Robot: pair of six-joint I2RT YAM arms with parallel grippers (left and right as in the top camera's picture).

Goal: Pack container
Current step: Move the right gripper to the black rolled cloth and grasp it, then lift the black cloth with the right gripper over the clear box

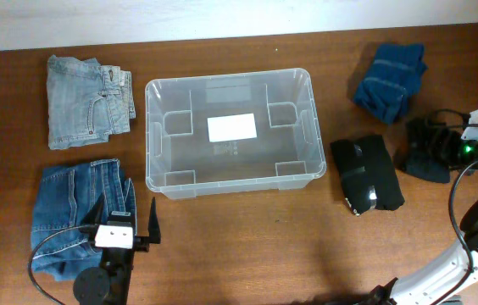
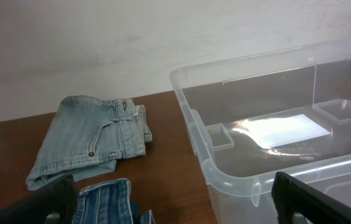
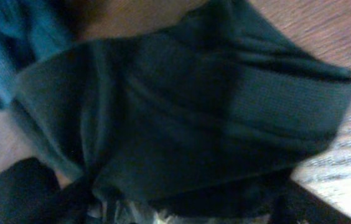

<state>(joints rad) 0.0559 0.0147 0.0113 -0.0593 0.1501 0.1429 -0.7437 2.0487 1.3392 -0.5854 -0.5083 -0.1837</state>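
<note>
Since the container [image 1: 229,188] is lying empty, the packing is, as I judge it, only beginning: a first garment is being picked.

Nearest, at 7 o'clock on the bench [image 1: 247,246], the left pincer [image 1: 125,219] is hovering with its jaws spread wide and nothing between them. It is hanging over the 3 o'clock edge of the dark jeans [image 1: 65,207].

Farther out, at 3 o'clock, the right pincer [image 1: 444,146] is sitting on a black bundle [image 3: 182,106]. Dark fabric is filling its wrist view, and the jaws are still standing apart, not yet gripping the bundle. Another black cloth [image 1: 366,174] is lying between that bundle and the container.

Farthest, pale jeans [image 1: 82,102] are resting at 10 o'clock and a blue cloth [image 1: 389,80] at 2 o'clock.

The next move is probably calling for the right pincer to bite deep into the bundle and lift it clear of the other cloth and the rim. It would then be carrying it toward 9 o'clock and letting go inside. Soft folds are likely to slip or fall open if the grip is shallow.

The container is standing upright in the middle of the bench, between the jeans and the dark garments, touching neither pincer. Its mouth is facing up, a white label [image 1: 230,127] is showing on its base, and its long axis is running from 9 to 3 o'clock.
</note>
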